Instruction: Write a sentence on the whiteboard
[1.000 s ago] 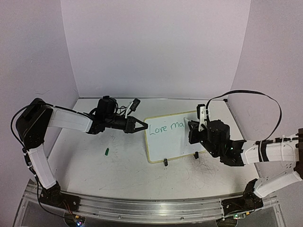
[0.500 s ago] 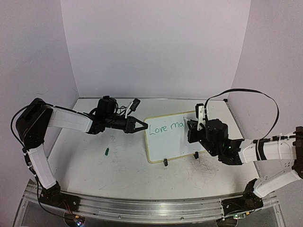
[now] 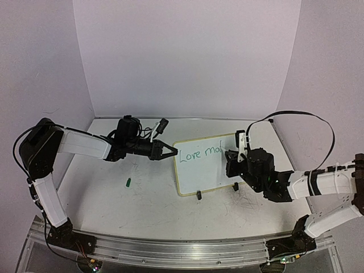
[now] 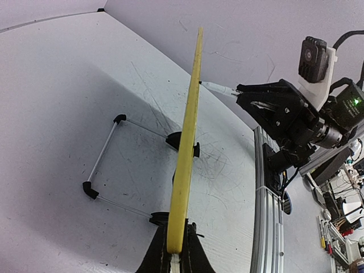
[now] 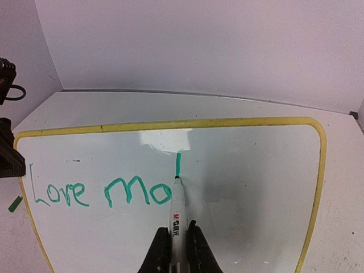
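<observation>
The whiteboard (image 3: pixel 202 173) stands tilted on the table, with a thin yellow frame and green writing (image 5: pixel 85 193) that reads "Love Mo". My left gripper (image 3: pixel 170 151) is shut on its left edge. In the left wrist view the yellow edge (image 4: pixel 190 125) runs up from between the left gripper (image 4: pixel 177 256) jaws. My right gripper (image 5: pixel 177 242) is shut on a white marker (image 5: pixel 178 213). The marker's tip touches the board at the bottom of a fresh vertical green stroke (image 5: pixel 178 164). In the top view the right gripper (image 3: pixel 230 156) sits over the board's right half.
A small green cap (image 3: pixel 129 182) lies on the table left of the board. Two black clip feet (image 3: pixel 199 195) (image 3: pixel 235 186) hold the board's near edge. A wire stand (image 4: pixel 105 165) props the board from behind. Walls close in the back and sides.
The right gripper has shifted a little down the board with the marker, leaving a vertical stroke after "Mo". The left arm and the board have not moved.
</observation>
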